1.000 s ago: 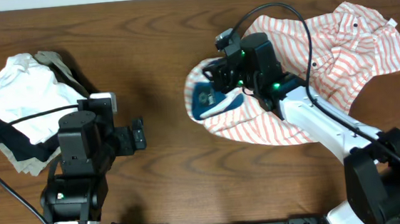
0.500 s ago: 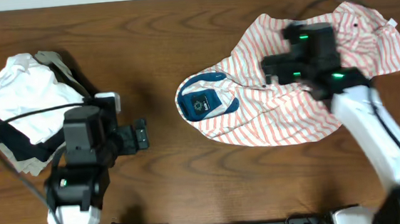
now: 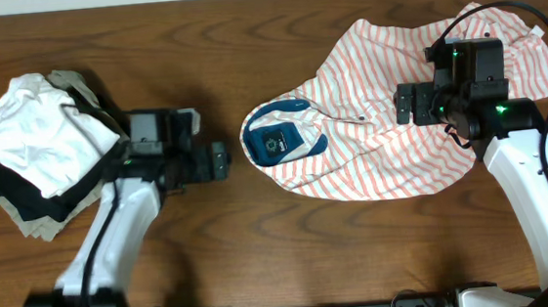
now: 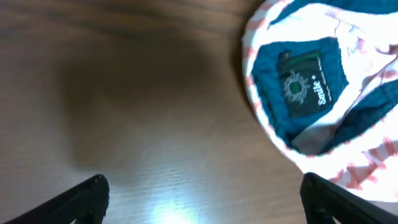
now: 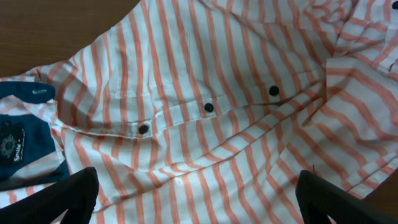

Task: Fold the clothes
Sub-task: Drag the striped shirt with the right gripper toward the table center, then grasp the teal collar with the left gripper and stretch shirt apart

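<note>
The white shirt with orange-red stripes (image 3: 380,126) lies crumpled on the right half of the table, its dark blue inner collar (image 3: 278,141) facing left. My right gripper (image 3: 409,104) hovers open over the shirt's middle; the right wrist view shows the striped cloth (image 5: 211,74) and dark buttons (image 5: 209,107) between its spread fingers (image 5: 198,199). My left gripper (image 3: 218,162) is open and empty over bare wood just left of the collar. The left wrist view shows the collar label (image 4: 305,87) ahead of its fingers (image 4: 200,196).
A pile of folded garments, white (image 3: 32,133) on top of black and khaki (image 3: 24,208), sits at the far left of the wooden table (image 3: 198,61). Cables run from both arms.
My right gripper let go of the collar and moved right over the shirt's middle. The collar dropped flat. My left arm reached right toward the collar.
</note>
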